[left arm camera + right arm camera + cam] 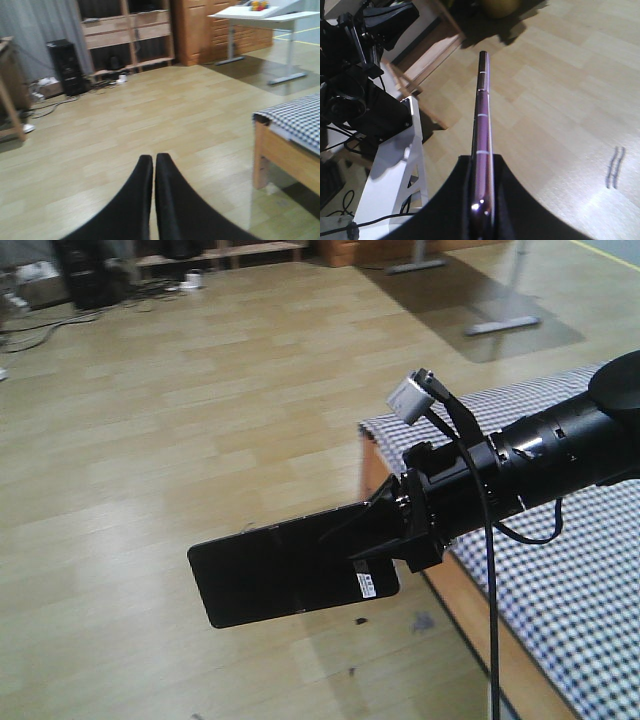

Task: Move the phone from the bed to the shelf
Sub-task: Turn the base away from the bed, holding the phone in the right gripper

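Front view, right gripper (365,538): is reaching in from the right on a black arm, its two fingers clamping the right end of the phone.
Front view, phone (285,575): is hanging in the air over the wooden floor (200,440). Its flat glossy black face is showing and its long side is running left. A small white sticker (367,585) is sitting near the fingers.
Front view, bed (565,570): is standing at the right behind the arm, with a checked sheet lying over a light wooden frame. The phone is hanging clear of it, to its left.
Front view, wrist camera (410,398): a small grey box is sitting on top of the arm, and a black cable (490,570) is trailing down from it.
Left wrist view, left gripper (153,159): is pointing out over the floor, its two black fingers pressing together at the tips and gripping nothing.
Left wrist view, shelf (120,25): is standing against the far wall, left of a brown cabinet (200,30) and well apart from the gripper.
Left wrist view, bed: one corner is showing at the right edge.
Left wrist view, table (250,16): a white top is standing at the far right.
Right wrist view, phone: is showing edge-on, as a thin pinkish metallic strip running away from the camera above the floor.
Right wrist view, right gripper: its black fingers are pressing on both flat faces of the phone's near end.
Right wrist view, white frame (395,170): is standing at the left, below black machinery (360,100).
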Tool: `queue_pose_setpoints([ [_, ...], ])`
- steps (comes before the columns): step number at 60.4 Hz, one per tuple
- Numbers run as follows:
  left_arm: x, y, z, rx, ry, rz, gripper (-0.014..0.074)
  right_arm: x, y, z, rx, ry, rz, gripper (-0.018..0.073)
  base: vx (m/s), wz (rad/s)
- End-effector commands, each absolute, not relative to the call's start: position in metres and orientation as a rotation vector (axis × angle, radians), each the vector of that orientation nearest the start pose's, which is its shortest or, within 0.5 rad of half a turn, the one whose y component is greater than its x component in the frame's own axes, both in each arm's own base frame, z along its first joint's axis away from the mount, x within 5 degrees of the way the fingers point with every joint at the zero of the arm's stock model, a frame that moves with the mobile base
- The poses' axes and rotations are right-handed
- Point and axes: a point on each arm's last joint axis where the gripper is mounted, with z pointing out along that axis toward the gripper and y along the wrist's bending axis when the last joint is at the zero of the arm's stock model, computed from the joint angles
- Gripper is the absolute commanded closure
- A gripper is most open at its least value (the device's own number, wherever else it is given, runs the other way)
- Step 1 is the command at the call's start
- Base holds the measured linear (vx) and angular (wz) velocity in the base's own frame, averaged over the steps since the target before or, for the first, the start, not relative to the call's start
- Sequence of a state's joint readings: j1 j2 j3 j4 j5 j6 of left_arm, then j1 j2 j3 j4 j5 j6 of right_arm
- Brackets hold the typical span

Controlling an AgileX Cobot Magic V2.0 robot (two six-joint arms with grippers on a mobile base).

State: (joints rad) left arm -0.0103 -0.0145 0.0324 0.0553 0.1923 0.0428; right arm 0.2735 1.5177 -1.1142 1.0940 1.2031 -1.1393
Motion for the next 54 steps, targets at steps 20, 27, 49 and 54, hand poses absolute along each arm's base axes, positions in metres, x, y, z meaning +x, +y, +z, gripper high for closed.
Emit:
queue_pose_setpoints([
  [20,0.0548,-0.0001,0.2014,0.076,1.583,0.065,0.0596,0.2453,0.1516,0.3275,-1.171,1.995,1.320,0.0560,-0.15,0.57],
  [27,0.0548,-0.0001,0.2014,0.076,1.583,0.065,0.0596,0.2453,0.1516,0.3275,-1.171,1.995,1.320,0.0560,-0.11,0.39],
  [49,0.0548,-0.0001,0.2014,0.076,1.583,0.065,0.0596,0.2453,0.1516,0.3275,-1.171,1.995,1.320,0.0560,-0.05,0.18],
  [54,0.0548,-0.0001,0.2014,0.076,1.583,0.065,0.0596,0.2453,0.1516,0.3276,-1.170,1.995,1.320,0.0560,0.02,0.05],
])
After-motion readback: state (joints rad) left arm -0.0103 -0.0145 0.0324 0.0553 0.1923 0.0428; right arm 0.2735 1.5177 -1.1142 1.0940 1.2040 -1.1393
